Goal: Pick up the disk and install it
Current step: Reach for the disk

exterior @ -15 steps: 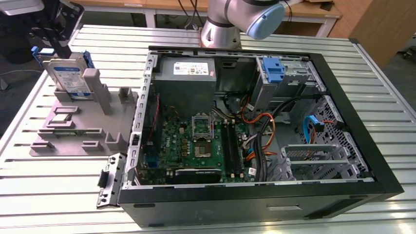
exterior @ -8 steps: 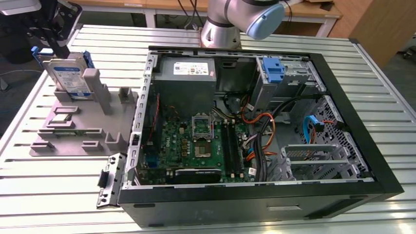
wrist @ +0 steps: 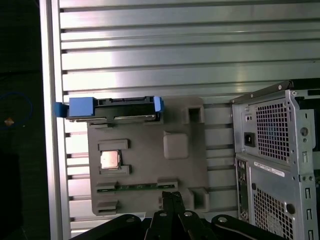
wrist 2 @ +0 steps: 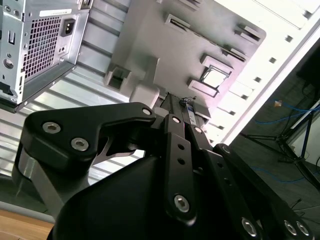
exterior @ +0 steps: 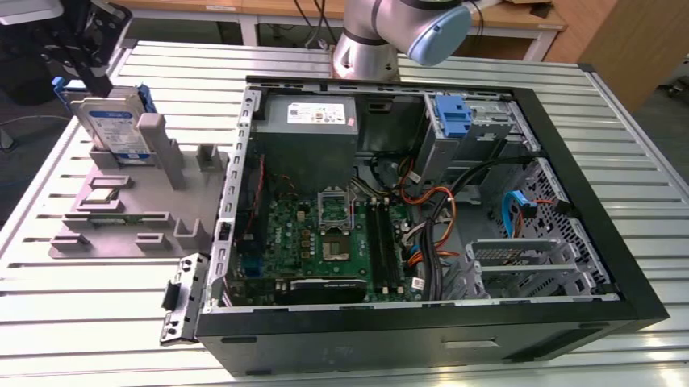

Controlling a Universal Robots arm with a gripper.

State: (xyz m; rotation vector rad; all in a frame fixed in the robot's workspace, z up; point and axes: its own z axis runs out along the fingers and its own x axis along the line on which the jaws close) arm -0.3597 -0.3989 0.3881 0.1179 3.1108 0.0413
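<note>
Disk (exterior: 113,129) stands upright in fixture (exterior: 135,197); judged rigid, dense, shock-sensitive; grip across flat faces. Tool (wrist: 171,196) apparently closed, empty.

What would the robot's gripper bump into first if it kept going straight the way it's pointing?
The gripper would probably meet the grey holder tray, close to the green memory stick; the disk stands apart at the tray's edge. Depth is unclear.

This looks to me like a robotics lab or workshop. A bench (exterior: 86,314) of ribbed aluminium profiles carries an opened computer case (exterior: 431,347) and a grey fixture plate (exterior: 119,218). A robot arm (exterior: 393,32) stands at its back, and cables (wrist 2: 292,109) lie on the dark floor beside it.
</note>
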